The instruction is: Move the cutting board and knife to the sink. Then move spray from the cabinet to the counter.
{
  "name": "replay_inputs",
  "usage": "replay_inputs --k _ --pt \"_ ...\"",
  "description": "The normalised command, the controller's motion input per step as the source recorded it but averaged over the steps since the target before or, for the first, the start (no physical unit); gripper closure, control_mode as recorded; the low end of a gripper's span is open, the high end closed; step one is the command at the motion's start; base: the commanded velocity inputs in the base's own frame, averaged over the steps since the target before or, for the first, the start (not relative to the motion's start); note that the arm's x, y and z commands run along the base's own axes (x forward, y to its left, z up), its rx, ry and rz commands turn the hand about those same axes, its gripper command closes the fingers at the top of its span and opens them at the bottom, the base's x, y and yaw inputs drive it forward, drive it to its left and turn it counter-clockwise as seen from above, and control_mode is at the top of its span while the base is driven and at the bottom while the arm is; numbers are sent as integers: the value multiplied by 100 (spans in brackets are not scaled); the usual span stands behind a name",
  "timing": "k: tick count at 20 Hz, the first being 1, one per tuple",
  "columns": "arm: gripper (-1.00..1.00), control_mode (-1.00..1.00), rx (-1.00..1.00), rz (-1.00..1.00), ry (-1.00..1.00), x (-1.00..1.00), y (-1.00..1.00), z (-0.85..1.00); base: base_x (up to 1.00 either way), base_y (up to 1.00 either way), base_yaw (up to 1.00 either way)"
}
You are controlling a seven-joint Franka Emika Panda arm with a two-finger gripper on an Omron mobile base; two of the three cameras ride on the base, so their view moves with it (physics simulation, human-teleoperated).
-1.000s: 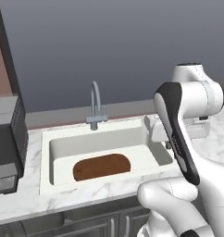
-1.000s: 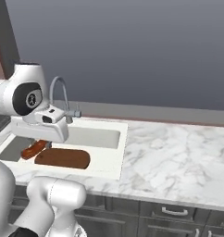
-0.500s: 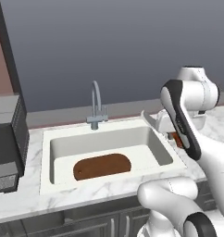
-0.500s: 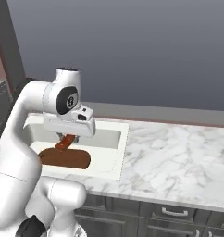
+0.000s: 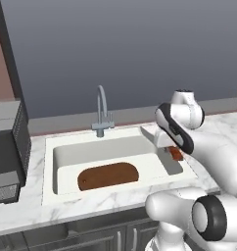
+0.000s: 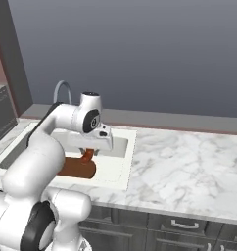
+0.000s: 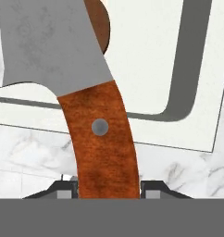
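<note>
Even, soft rendered light, faint shadows, sharp throughout

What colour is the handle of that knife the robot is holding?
Orange-red, like stained wood, with a small grey rivet. The knife handle shows best in the hand view.

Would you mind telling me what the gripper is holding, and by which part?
The gripper holds the knife by the lower end of its orange-red handle, blade pointing away.

A white sink (image 5: 61,147) with a grey basin lies just left of the hand, and a curved grey faucet (image 5: 103,112) stands upright at its far rim. Farther left of the hand, a black microwave-like unit (image 5: 8,157) sits. A plain grey wall (image 6: 140,54) rises beyond the hand.
</note>
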Motion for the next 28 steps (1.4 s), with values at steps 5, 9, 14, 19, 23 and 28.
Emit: replay_inputs --k 5,9,14,19,23,28 --pt "100 -100 0 1 -5 75 2 -74 0 0 0" --pt "100 -100 0 0 -17 48 14 -54 0 0 0" --pt "100 -100 2 0 -11 37 24 -27 0 0 0" --pt "100 -100 2 0 -2 16 15 -25 0 0 0" --pt "100 -100 0 0 0 0 1 -14 0 0 0" --pt "100 -100 0 0 0 0 0 -23 0 0 0"
